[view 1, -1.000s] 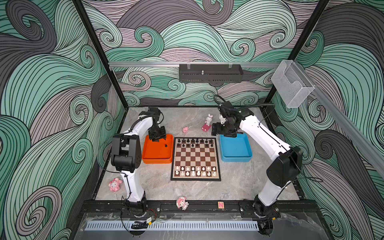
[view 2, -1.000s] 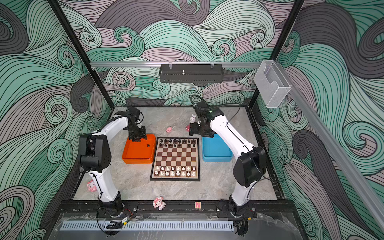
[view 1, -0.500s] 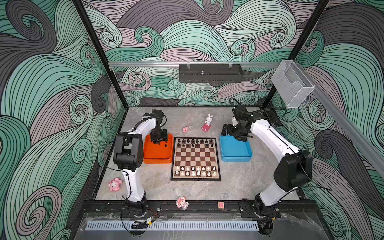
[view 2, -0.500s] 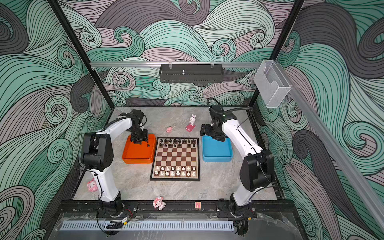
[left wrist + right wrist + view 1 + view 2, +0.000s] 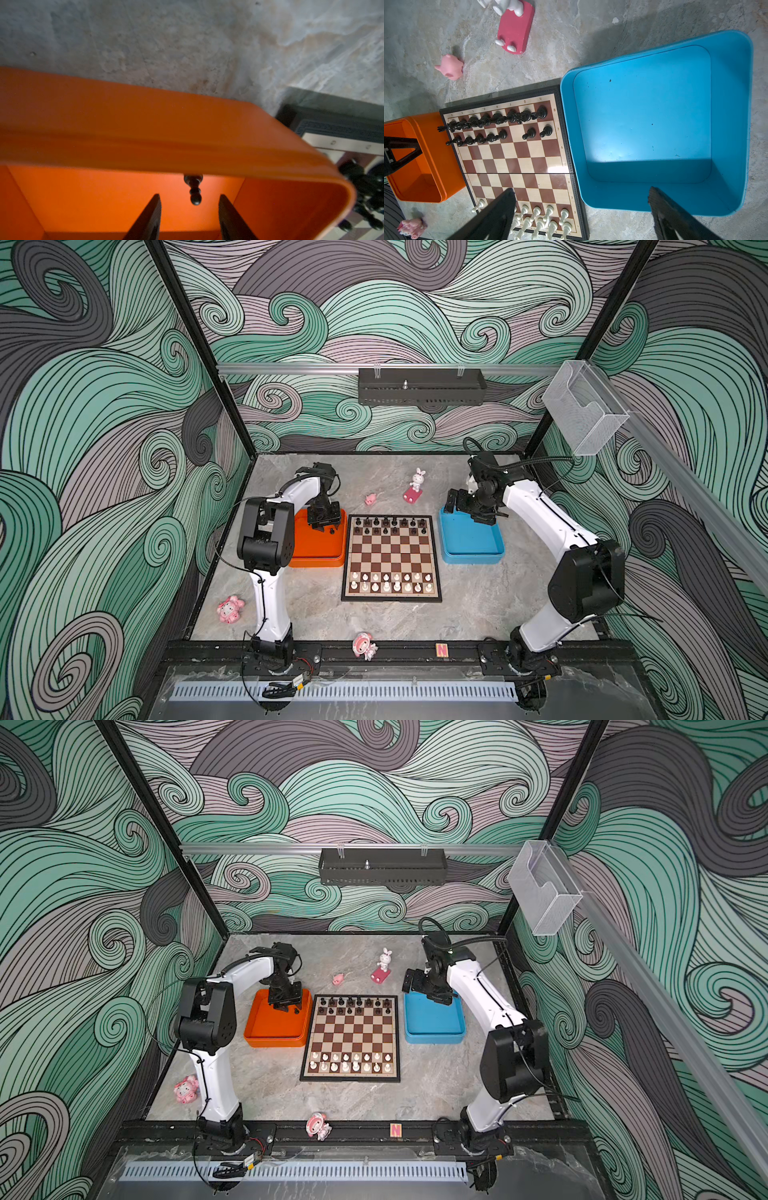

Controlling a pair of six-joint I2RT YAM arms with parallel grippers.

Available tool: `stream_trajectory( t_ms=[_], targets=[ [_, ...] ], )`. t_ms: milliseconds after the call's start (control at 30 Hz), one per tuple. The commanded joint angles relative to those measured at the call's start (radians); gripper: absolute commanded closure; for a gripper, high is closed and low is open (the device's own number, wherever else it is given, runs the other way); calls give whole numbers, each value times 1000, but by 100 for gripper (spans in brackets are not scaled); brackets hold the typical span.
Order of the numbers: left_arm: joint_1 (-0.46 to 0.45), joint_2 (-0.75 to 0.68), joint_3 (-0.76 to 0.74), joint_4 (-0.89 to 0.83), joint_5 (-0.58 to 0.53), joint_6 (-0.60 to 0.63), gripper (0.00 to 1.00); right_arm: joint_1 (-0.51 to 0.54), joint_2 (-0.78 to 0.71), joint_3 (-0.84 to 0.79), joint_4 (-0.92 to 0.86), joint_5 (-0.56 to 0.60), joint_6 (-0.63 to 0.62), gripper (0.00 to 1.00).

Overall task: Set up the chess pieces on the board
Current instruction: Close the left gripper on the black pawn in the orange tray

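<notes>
Swung off the board's far right corner since a second ago, the right gripper [image 5: 451, 504] now hangs above the far, board-side corner of the blue tray [image 5: 471, 545]. The left gripper [image 5: 189, 195] has edged a little nearer the board inside the far end of the orange tray [image 5: 316, 549]. Right jaws stand spread wide with nothing between them; in the right wrist view one finger [image 5: 492, 216] shows over the white pieces and its mate over the blue tray's wall. Left jaws are parted, narrower than the right's, and reach down into the orange tray. A lone black pawn [image 5: 195, 190] sits on the tray floor with its head between the two fingertips [image 5: 152, 207], clear of both, so nothing is pinched. Its base is partly hidden by the tray's wall, and whether it stands or lies I cannot tell. In both top views that pawn shows as a dark speck in the tray's far corner beside the board [image 5: 390, 558]. The board lies flat on the table [image 5: 478, 605] between the two trays, just beside each. Black pieces [image 5: 496, 119] stand in its far two rows, with one bare square in the pawn row, third from the blue tray side; white pieces [image 5: 386, 581] stand in the near two rows. A rabbit [image 5: 417, 483] and a small pink figure [image 5: 370, 499] stand on the table beyond the board.
</notes>
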State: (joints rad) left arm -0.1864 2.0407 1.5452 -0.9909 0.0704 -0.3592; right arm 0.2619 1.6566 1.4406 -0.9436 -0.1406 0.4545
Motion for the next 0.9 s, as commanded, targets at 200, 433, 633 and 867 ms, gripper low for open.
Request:
stream_trajectory(
  t_ms=[200, 433, 633, 867],
  targets=[
    [-14, 39, 62, -32, -32, 8, 60, -15, -15, -19, 6, -15, -10, 0],
    [-23, 47, 67, -38, -36, 11, 62, -21, -8, -16, 7, -20, -10, 0],
    [-28, 52, 64, -42, -47, 17, 62, -22, -2, -14, 9, -22, -8, 0],
    [-31, 62, 67, -42, -50, 19, 72, -23, 1, -13, 9, -23, -8, 0]
  ],
)
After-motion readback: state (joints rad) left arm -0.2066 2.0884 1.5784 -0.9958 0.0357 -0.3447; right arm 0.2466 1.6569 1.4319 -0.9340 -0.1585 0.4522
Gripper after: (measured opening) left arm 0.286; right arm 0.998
